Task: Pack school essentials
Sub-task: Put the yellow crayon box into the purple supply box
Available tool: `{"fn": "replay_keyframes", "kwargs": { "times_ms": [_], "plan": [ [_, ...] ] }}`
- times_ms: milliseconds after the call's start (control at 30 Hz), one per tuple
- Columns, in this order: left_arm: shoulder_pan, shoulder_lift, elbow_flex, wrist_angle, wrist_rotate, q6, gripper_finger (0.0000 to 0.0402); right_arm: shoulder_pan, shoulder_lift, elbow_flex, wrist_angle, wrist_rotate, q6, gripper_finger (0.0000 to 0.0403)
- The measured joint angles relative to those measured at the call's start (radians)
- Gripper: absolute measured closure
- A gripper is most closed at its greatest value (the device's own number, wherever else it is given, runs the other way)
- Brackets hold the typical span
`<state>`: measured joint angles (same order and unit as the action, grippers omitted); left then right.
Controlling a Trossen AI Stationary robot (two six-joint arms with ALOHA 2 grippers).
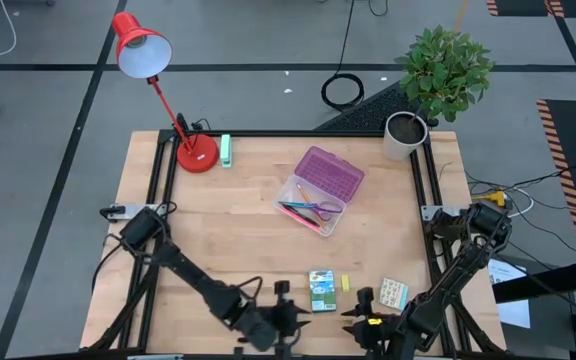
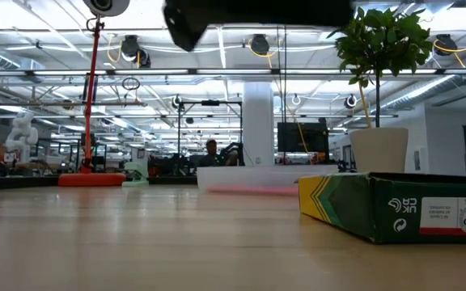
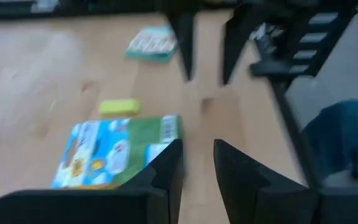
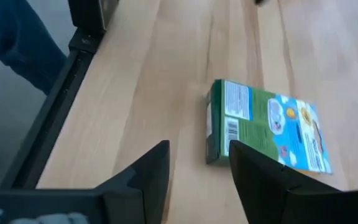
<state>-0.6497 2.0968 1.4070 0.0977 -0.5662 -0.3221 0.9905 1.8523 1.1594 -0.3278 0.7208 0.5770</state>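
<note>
Packing partly done, by look: pens and purple-handled scissors (image 1: 320,210) lie in clear plastic case with purple lid (image 1: 320,188). Green-yellow crayon box (image 1: 322,290), small yellow eraser (image 1: 346,283), patterned pack (image 1: 393,294) wait on wooden table (image 1: 248,240). Left gripper (image 1: 284,300) and right gripper (image 1: 360,308) flank box, fingers slightly parted, empty.

We count one crayon box (image 1: 322,290), one yellow eraser (image 1: 346,283), one patterned pack (image 1: 393,294), one clear case (image 1: 318,189), one lamp (image 1: 158,90), one plant (image 1: 438,85), two arms.

crayon box (image 2: 395,206) cut off at edge, pens (image 1: 303,211) perhaps indistinct in case (image 1: 318,190)
</note>
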Motion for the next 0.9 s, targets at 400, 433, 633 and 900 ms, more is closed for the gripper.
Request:
{"fn": "replay_keyframes", "kwargs": {
  "times_ms": [400, 433, 633, 900],
  "plan": [
    [0.099, 0.0, -0.019, -0.121, 0.063, -0.036, 0.0309, 0.0, 0.0, -0.037, 0.005, -0.018, 0.112, 0.0238],
    [0.101, 0.0, -0.023, -0.117, 0.061, -0.027, 0.0309, 0.0, 0.0, -0.041, 0.007, -0.018, 0.097, 0.0238],
    [0.125, 0.026, -0.036, 0.009, 0.093, -0.023, 0.0309, 0.0, 0.0, -0.065, 0.062, 0.014, -0.028, 0.0238],
    [0.139, 0.064, -0.037, -0.013, 0.125, -0.047, 0.0309, -0.003, 0.0, -0.066, 0.071, 0.015, -0.09, 0.0238]
  ]
}}
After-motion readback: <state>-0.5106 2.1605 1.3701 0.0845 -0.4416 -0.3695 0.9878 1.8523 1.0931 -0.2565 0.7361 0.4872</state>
